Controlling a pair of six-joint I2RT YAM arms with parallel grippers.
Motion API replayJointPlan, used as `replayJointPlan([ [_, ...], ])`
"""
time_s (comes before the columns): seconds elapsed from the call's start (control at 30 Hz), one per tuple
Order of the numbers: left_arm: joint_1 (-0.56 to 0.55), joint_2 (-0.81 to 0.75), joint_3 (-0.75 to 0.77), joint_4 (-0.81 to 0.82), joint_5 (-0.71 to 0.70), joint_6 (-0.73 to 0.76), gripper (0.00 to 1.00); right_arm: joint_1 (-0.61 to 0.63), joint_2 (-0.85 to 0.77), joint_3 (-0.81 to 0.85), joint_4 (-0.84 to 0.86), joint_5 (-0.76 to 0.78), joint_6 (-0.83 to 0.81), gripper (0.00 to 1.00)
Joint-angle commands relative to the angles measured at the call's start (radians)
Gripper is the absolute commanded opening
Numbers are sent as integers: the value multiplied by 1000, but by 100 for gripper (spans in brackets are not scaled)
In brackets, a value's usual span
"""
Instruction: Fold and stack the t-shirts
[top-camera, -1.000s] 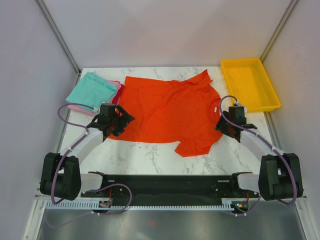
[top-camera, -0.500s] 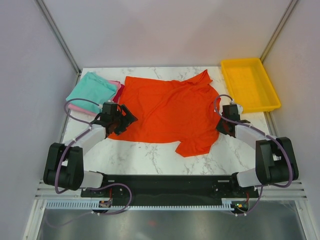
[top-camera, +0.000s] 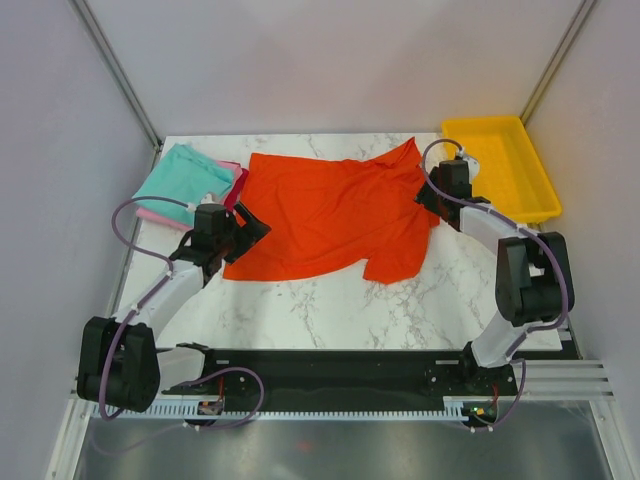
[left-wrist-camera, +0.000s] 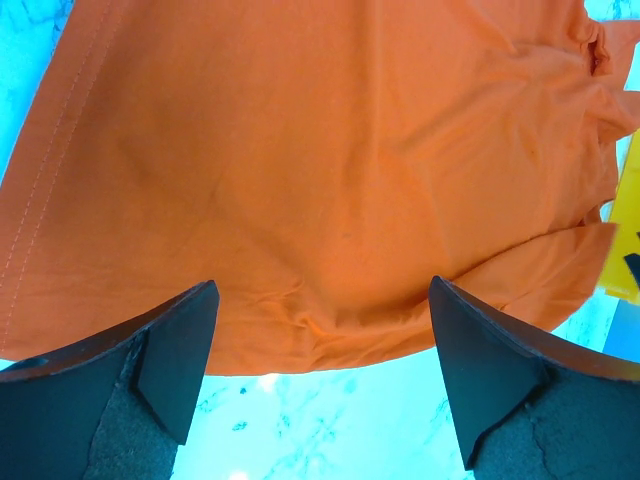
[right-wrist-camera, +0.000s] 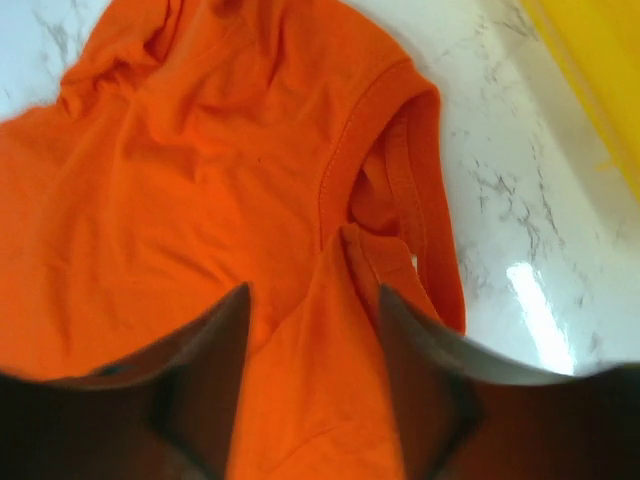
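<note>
"The orange-red t-shirt (top-camera: 335, 215) is lying open across the middle of the bench (top-camera: 330, 310), but its near edge is sitting farther back than a second ago. The loose near sleeve is drawing in too."

"Is the right claw (right-wrist-camera: 312, 300) doing that?"

"Looks so to me. It's been swinging off the near right side and is now hovering by the collar (right-wrist-camera: 390, 170), close to the yellow tray (top-camera: 495, 165). Its jaws are standing apart astride the cloth, pinching nothing I can see."

"And the left claw (left-wrist-camera: 325, 310)?"

"It's hardly shifting. It's sitting at the shirt's near left corner, jaws wide, holding nothing."

"So nobody's folding yet?"

"I'd say they're still squaring it up. The teal t-shirt (top-camera: 185, 180) is waiting at the far left, lying on the pink t-shirt (top-camera: 150, 213). The orange one is needing its folds before joining them."
</note>
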Motion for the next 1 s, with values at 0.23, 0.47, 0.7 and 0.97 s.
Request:
replayJointPlan([
  [0.23,-2,-38,-10,39,-7,64,94,31,-210,-228,75,2,-8,68],
  [0.47,-2,-78,-25,46,4,90,94,59,-483,-471,30,2,-8,51],
  [0.7,-2,-75,-27,49,-5,98,94,65,-500,-566,55,-59,-8,58],
  [0.97,-2,-76,-22,49,-2,99,94,86,-442,-589,115,-79,2,53],
])
